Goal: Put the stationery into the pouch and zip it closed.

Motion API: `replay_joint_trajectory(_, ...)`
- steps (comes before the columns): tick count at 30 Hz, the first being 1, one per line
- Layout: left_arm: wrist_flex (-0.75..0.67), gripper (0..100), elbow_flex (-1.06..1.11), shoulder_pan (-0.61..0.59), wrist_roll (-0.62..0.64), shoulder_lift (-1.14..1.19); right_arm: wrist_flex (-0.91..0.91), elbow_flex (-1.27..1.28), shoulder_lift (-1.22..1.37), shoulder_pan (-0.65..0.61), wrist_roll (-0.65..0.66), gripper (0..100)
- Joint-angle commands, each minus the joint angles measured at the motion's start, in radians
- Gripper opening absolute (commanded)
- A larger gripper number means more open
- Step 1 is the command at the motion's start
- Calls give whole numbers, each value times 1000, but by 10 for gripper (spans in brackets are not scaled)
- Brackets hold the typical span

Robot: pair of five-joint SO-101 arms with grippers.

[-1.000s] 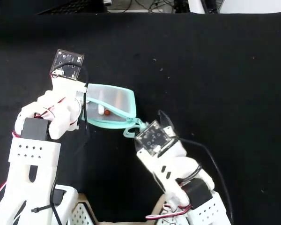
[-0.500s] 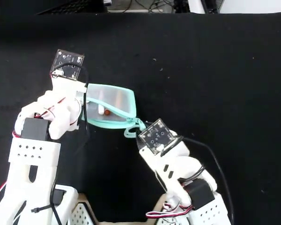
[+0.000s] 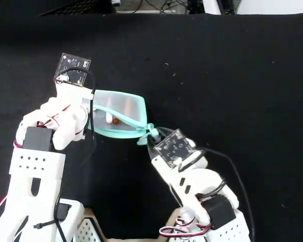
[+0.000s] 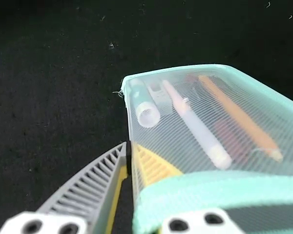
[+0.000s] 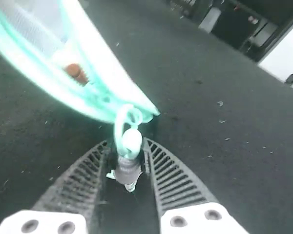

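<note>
As right fingers [image 5: 162,176] pinch pull-tab [image 5: 129,145], mint pouch [image 3: 122,108]

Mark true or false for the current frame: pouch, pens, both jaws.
1. The pens lie inside the pouch. True.
2. The right arm's jaws pinch the zipper pull. True.
3. The left arm's jaws hang clear of the pouch. False: they clamp one end of it.
4. The zipper pull sits at the end that the left arm holds. False: it is at the opposite end.
</note>
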Motion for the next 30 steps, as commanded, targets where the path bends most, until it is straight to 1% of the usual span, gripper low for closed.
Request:
replay_joint_trajectory(1, -17, 30, 28, 8, -8, 23, 6, -61, -79, 44, -5, 12)
replay_joint_trajectory(5, -17, 30, 28, 8, -8, 23, 34, -74, -79, 48, 0, 12)
replay_joint_trajectory(11, -17, 30, 28, 8, -8, 23, 189, -203, -79, 46, 3, 12)
replay_joint_trajectory(17, -17, 30, 28, 8, -8, 23, 218, -151, -79, 38, -3, 12)
replay_joint_trajectory(19, -17, 30, 28, 8, -8, 23, 242, -148, -79, -12, 2, 12)
replay_joint_trajectory(21, -17, 30, 28, 8, -8, 23, 261, -147, -85, -106, 11, 14)
replay_joint_trajectory(23, -17, 30, 28, 8, -8, 23, 264, -128, -105, -201, 60, 14)
replay_joint_trajectory(25, -17, 30, 28, 8, -8, 23, 256, -93, -133, -265, 101, 15)
replay_joint_trajectory(30, -17, 30, 28, 8, -9, 23, 212, -62, -156, -273, 106, 26)
